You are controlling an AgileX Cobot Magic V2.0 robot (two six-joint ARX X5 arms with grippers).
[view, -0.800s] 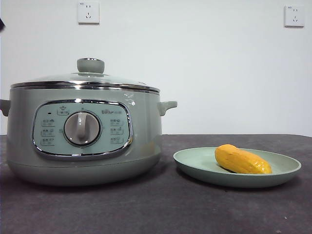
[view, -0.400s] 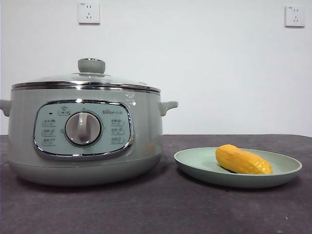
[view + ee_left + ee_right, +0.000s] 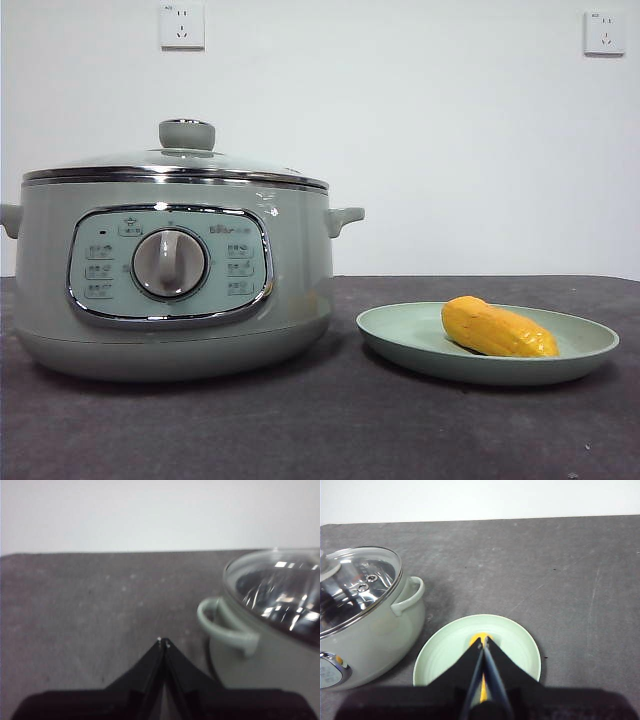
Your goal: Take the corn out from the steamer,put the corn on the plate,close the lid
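The corn cob (image 3: pixel 498 329) lies on the pale green plate (image 3: pixel 400 340) near the table's right edge; it looks light, stiff and a little slick, best pinched across its middle. The right end effector (image 3: pixel 483 641) hangs clenched and empty directly above it, while the left end effector (image 3: pixel 163 641), also clenched, waits beside the steamer (image 3: pixel 300 290) with its glass lid (image 3: pixel 180 160) on.

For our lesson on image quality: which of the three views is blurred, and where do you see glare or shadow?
Left wrist view: soft and blurred throughout, with bright glare streaks on the lid. Right wrist view: sharper, reflections on the glass. Front view: crisp, evenly lit, a small highlight on the steamer wall and a soft shadow under the plate.
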